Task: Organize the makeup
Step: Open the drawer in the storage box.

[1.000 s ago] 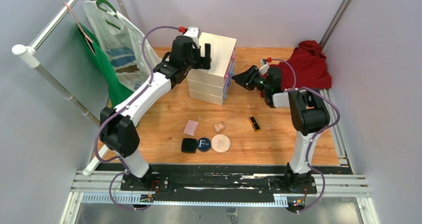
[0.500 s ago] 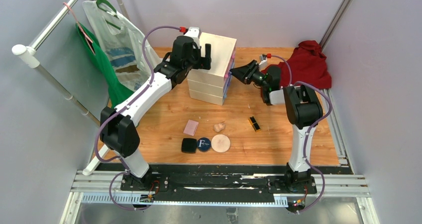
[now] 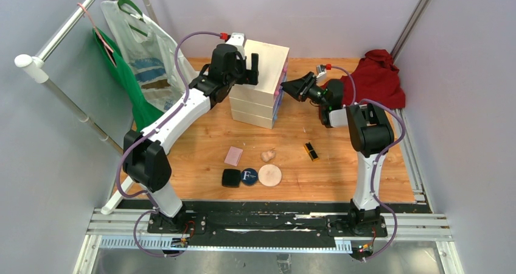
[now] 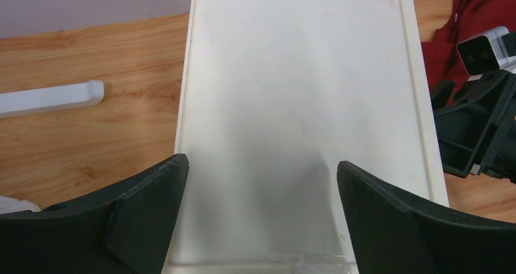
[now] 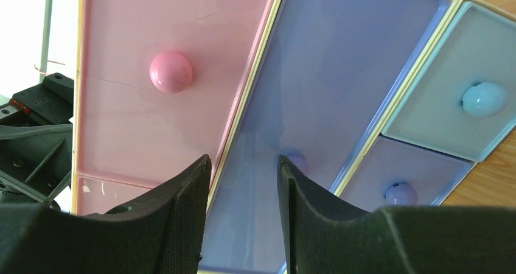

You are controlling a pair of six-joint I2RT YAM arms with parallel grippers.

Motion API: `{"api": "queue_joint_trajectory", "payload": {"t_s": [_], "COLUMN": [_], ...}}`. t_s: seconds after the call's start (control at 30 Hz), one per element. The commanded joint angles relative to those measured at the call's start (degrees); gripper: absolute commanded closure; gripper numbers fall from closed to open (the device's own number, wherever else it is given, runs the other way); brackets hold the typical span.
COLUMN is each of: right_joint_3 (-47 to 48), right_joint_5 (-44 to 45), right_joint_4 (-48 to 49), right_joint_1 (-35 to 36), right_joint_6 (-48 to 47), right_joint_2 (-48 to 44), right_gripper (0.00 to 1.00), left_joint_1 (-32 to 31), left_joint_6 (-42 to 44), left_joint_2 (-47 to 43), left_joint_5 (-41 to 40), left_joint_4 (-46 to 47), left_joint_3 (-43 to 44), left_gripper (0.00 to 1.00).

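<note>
The makeup lies on the wooden table in the top view: a pink square (image 3: 233,156), a beige sponge (image 3: 268,155), a black square compact (image 3: 230,178), a round navy compact (image 3: 248,176), a beige round puff (image 3: 269,175) and a black-gold lipstick (image 3: 311,151). No brush or pencils show. My left gripper (image 3: 249,67) (image 4: 261,167) is open and empty over the cream chest's top (image 4: 298,73). My right gripper (image 3: 291,88) (image 5: 243,164) is open with a narrow gap, close to the purple drawer front (image 5: 322,73). That drawer's knob (image 5: 298,160) peeks from behind the right finger.
The chest (image 3: 261,103) stands at the back middle, with a pink drawer and knob (image 5: 171,71) and small drawers with a blue knob (image 5: 484,98) and a purple knob (image 5: 400,193). A red cloth (image 3: 380,79) lies back right. Bags (image 3: 140,49) hang on a rack at the left.
My right gripper has risen a little and turned at the chest's drawer fronts. The left arm and the makeup have not moved.
</note>
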Motion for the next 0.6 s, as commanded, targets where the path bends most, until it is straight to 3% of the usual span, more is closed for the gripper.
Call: {"api": "queue_joint_trajectory", "payload": {"t_s": [0.0,0.57], "right_joint_3": [-1.0,-1.8], "right_joint_5": [-0.6,-0.9], "right_joint_4": [2.7,3.1], "right_joint_1": [-0.9,-1.6], "right_joint_6": [0.1,-0.1], "right_joint_2": [1.1,2.9], "right_gripper": [0.56,0.56], "left_joint_1": [-0.1,-0.2], "left_joint_6": [0.3,0.5], "left_joint_2": [1.9,2.2], "left_joint_5": [-0.5,-0.7], "left_joint_4": [-3.1,-3.3], "left_joint_3": [-1.3,-1.0], "left_gripper": [0.02,0.02]}}
